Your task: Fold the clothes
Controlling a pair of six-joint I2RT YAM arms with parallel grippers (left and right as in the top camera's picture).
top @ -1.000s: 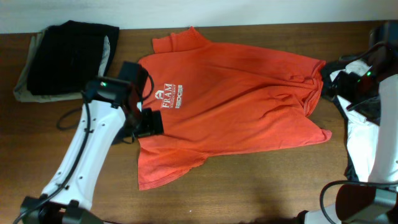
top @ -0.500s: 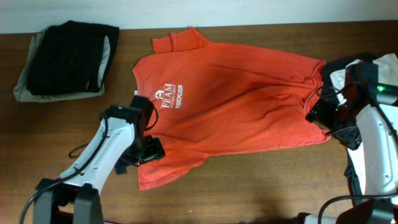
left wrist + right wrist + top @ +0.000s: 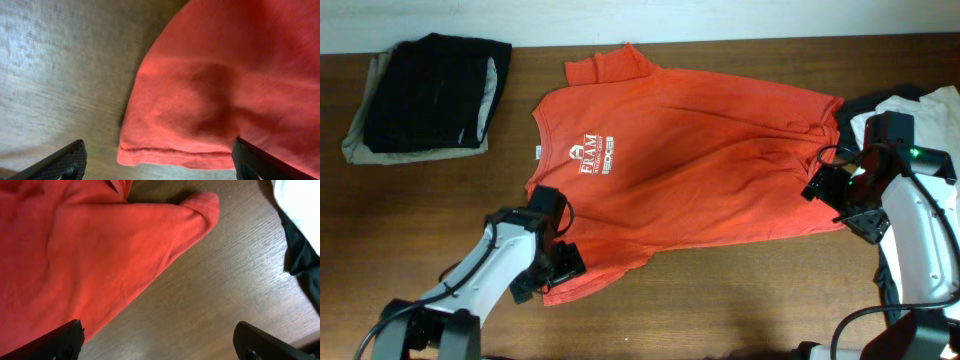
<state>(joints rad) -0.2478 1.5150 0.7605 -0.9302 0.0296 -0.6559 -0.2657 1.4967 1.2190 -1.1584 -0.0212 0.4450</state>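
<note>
Far left: folded black-and-khaki fabric pile (image 3: pixel 425 95).
Near left: my left gripper (image 3: pixel 556 270), jaws spread wide, holding nothing, poised over the near sleeve hem (image 3: pixel 170 152).
Centre: large red-orange cotton T-shirt (image 3: pixel 700 150), flat on the brown wooden table (image 3: pixel 740 300), long axis left to right, collar leftward.
Right: my right gripper (image 3: pixel 840 195), fully spread, empty, above the near hem corner (image 3: pixel 202 205). Each arm is nearest its own end.

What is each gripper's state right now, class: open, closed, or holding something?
Left gripper: open, holding nothing, over the T-shirt sleeve edge.
Right gripper: open, holding nothing, over a T-shirt corner.
</note>
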